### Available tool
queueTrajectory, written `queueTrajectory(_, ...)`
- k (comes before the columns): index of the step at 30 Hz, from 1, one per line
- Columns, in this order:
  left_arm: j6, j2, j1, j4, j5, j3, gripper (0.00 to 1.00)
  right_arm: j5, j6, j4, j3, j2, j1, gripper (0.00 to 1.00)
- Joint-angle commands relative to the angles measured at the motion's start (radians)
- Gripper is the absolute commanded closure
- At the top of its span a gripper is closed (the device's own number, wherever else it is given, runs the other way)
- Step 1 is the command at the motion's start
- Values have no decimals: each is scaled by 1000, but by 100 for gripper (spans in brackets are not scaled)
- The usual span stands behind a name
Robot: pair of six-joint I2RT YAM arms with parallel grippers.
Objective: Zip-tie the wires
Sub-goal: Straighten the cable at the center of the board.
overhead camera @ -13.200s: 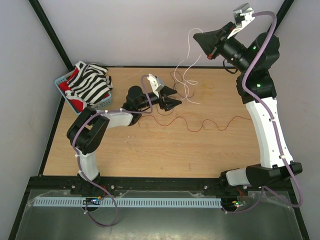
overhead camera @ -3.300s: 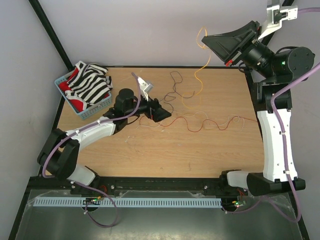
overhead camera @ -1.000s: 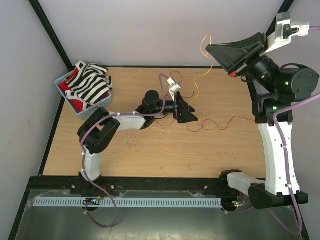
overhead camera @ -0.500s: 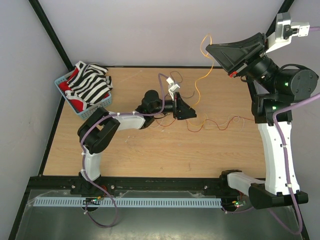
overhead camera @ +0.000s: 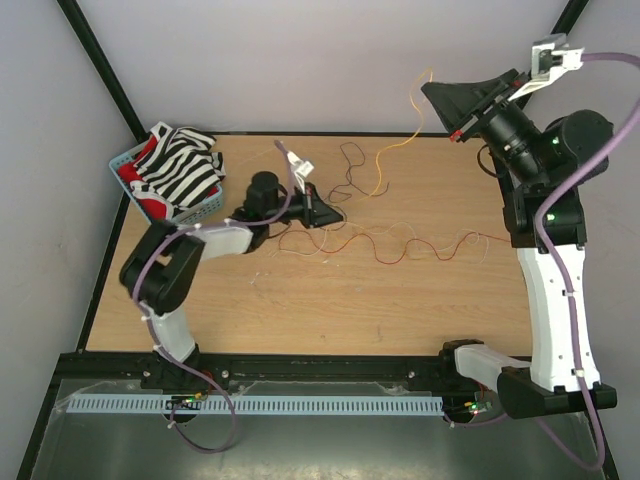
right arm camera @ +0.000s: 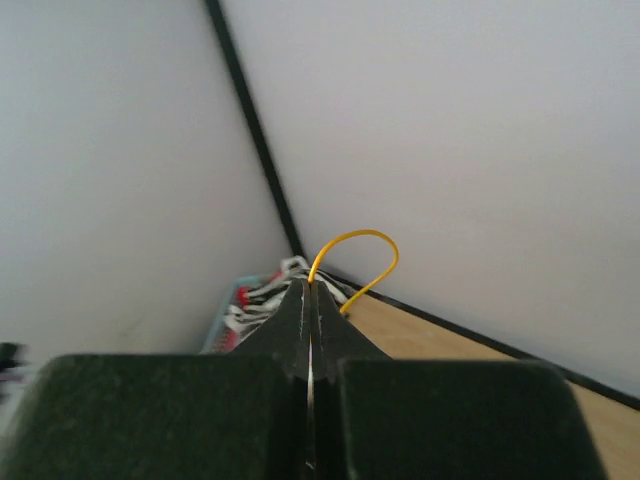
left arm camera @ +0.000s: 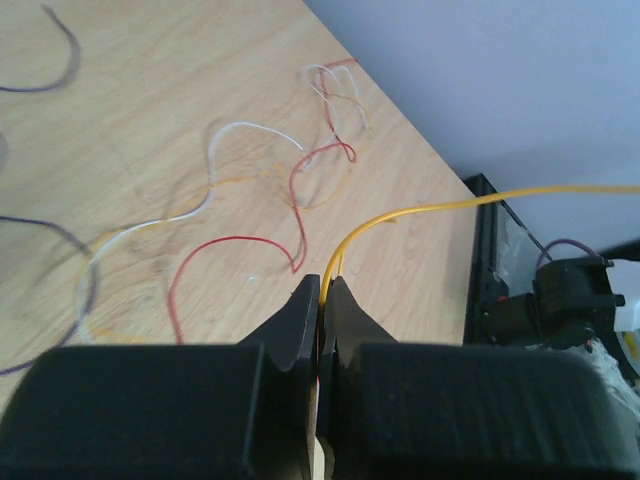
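Left gripper [left arm camera: 322, 288] is pinched tight on the yellow wire [left arm camera: 450, 205], which leaves at its tips and runs up and off to its right. Just ahead of the tips, flat on the table [overhead camera: 300, 310], lie the red wire [left arm camera: 240, 238] and, a bit farther, the white wire [left arm camera: 250, 126]. The dark wire [overhead camera: 352, 158] is loose beyond those.

Far off and raised, the right gripper [right arm camera: 309, 285] is clamped on the same yellow wire, with a small loop past its tips.

Change: the left arm has drawn back from half a second ago, so the yellow span is longer. This looks like straightening one strand. Nothing is bundled yet. I can't make out the zip tie in any view.
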Motion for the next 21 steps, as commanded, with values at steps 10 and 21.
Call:
queueTrajectory(10,618,-285,95,-1244,-162,294,95,390,-337,-275,-454,-94,2,100)
queueTrajectory(21,624,-342,162,-1459,-278,369,98,851,-416,-275,-649,-57,2,100)
